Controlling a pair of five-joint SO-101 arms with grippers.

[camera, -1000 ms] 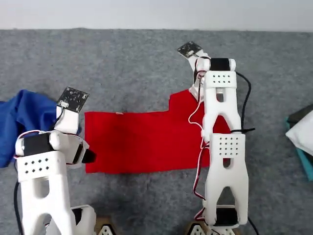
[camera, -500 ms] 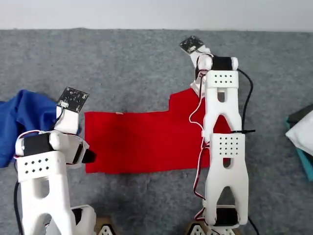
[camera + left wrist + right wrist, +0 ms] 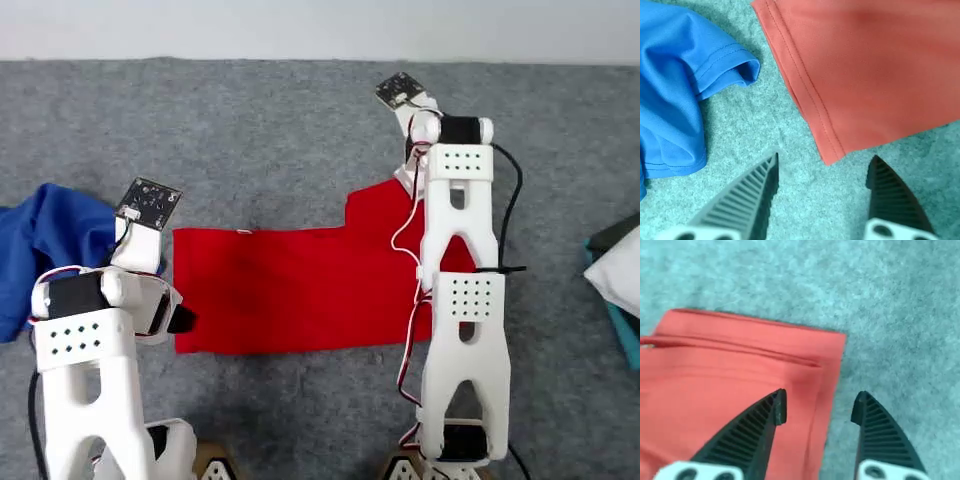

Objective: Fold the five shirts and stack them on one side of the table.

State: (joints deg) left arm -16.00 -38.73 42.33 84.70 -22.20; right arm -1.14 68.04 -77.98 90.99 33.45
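The table [image 3: 260, 120] has a grey, felt-like cover. A red shirt [image 3: 280, 290] lies flat across the middle. A blue shirt [image 3: 50, 240] sits crumpled near its left end, and a folded pile [image 3: 620, 275] — white, dark, teal — lies at the right edge.

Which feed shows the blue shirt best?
Left wrist view: the blue shirt shows its hemmed sleeve opening and folds close up. In the high view the left arm covers part of it.
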